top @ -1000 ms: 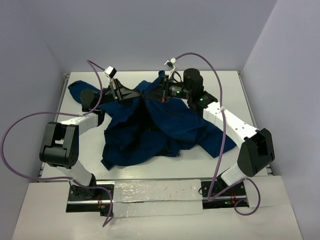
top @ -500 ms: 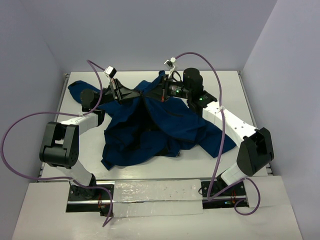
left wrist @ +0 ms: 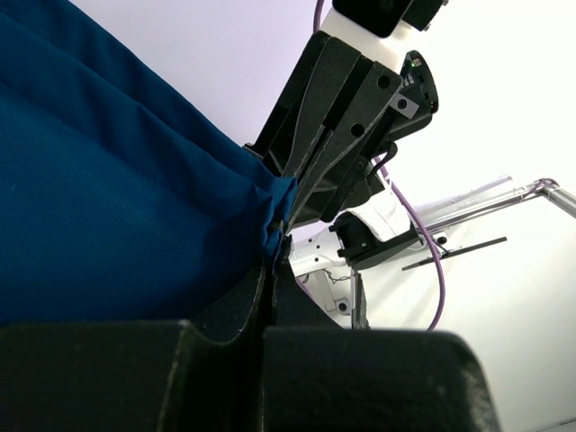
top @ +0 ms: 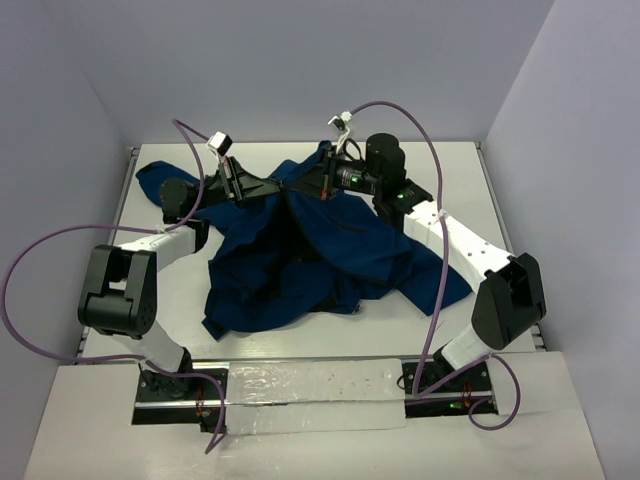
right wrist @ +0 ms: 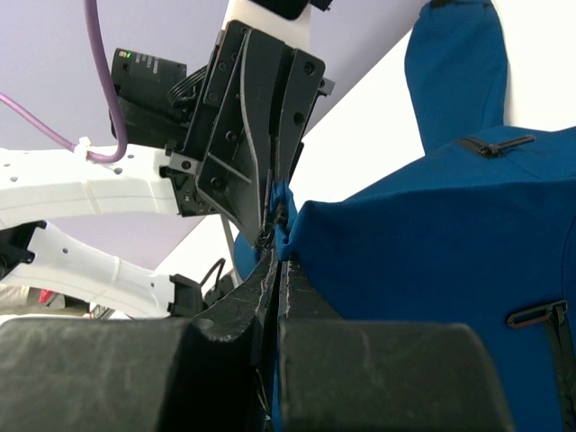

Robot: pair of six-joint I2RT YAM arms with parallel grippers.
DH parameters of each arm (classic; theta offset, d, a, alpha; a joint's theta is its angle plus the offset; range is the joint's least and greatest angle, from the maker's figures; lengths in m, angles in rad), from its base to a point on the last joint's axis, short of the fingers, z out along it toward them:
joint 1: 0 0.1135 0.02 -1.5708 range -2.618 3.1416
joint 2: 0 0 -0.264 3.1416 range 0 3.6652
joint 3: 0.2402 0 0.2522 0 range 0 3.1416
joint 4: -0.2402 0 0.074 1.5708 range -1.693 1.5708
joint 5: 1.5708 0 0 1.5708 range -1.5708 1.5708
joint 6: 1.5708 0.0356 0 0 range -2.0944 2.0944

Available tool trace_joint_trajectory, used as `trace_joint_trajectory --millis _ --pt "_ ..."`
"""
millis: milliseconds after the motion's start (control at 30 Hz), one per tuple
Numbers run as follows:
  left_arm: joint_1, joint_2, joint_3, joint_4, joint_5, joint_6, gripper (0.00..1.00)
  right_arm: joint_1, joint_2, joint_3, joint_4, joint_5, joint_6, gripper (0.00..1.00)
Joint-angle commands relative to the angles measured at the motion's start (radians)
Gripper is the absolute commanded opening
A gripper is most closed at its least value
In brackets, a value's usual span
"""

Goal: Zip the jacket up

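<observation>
The navy-blue jacket (top: 330,250) lies crumpled over the middle of the white table (top: 470,180), with one sleeve (top: 155,178) stretched to the far left. My left gripper (top: 272,188) and right gripper (top: 302,186) meet tip to tip at the jacket's far edge, both lifted off the table. In the left wrist view my left gripper (left wrist: 274,245) is shut on a fold of the jacket (left wrist: 108,207), with the right gripper's fingers (left wrist: 328,126) just beyond. In the right wrist view my right gripper (right wrist: 281,236) is shut on the jacket edge (right wrist: 432,234).
Walls close the table at the back and both sides. Purple cables (top: 420,140) loop over both arms. A mounting rail (top: 310,385) runs along the near edge. A black pocket zip pull (right wrist: 493,144) and a strap (right wrist: 540,315) show on the jacket.
My right gripper has barely moved with the jacket edge, staying tip to tip with the left gripper. The left arm has barely moved.
</observation>
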Motion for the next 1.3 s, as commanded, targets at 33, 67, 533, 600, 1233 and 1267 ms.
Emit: trace_joint_trajectory --millis 33,67,533,600,1233,1267 --pt "-0.010 -0.055 0.027 0.232 0.031 -0.008 0.00 0.002 0.016 0.070 0.098 0.006 0.020 0.00" --pt "-0.010 -0.055 0.027 0.234 0.031 -0.011 0.00 0.001 0.018 0.077 0.099 0.008 0.022 0.00" --pt "-0.012 -0.086 -0.012 0.143 0.024 0.067 0.00 0.003 -0.021 0.084 0.080 0.071 0.004 0.00" --pt "-0.014 -0.091 -0.014 0.129 0.024 0.087 0.00 0.003 -0.034 0.077 0.069 0.088 -0.006 0.00" --pt "-0.027 -0.140 0.021 -0.236 0.041 0.365 0.00 0.003 -0.101 0.018 0.085 0.074 -0.002 0.00" --pt "-0.027 -0.141 0.021 -0.243 0.043 0.372 0.00 0.003 -0.099 0.022 0.078 0.069 -0.003 0.00"
